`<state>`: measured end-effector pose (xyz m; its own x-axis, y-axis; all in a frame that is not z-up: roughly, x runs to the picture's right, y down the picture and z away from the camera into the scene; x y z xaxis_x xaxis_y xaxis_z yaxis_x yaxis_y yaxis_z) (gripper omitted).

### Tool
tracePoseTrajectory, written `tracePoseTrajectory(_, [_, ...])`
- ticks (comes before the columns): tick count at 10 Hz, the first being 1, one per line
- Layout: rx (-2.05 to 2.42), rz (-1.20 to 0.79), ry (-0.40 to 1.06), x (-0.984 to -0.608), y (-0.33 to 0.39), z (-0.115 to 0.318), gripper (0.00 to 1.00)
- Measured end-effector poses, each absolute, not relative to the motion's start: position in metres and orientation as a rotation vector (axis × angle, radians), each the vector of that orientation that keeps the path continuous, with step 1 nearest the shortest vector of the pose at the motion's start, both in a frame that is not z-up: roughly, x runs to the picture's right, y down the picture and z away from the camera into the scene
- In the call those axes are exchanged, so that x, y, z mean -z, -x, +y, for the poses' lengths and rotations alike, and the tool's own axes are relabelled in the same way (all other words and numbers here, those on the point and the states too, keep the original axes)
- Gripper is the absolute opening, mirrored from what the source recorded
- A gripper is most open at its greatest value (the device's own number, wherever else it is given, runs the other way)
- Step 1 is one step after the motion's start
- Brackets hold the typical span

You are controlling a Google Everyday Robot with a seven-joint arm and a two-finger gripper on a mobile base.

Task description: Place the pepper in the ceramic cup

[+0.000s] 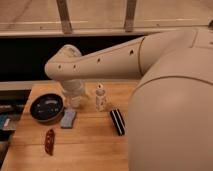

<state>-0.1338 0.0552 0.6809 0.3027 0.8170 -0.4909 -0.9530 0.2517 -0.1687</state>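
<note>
1. The pepper (49, 141) lies loose on the table (95, 150), in front of the black bowl (46, 106), not yet grasped.
2. The gripper (74, 95) hangs just right of the bowl and screens the ceramic cup; whether it is parted or closed cannot be told.
3. Judgement: it carries nothing, so it must reach the pepper first.

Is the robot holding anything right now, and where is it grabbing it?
Cannot tell. The gripper is raised between the round black bowl and small white bottle; the glossy dark red pepper lies unheld.
</note>
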Motion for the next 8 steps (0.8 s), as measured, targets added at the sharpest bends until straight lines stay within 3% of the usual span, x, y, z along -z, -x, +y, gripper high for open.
tracePoseTrajectory(3, [-1.156, 0.288, 0.529, -0.674, 0.165, 0.065, 0.67])
tracePoseTrajectory(8, [-0.972, 0.194, 0.634, -0.637, 0.264, 0.122, 0.67])
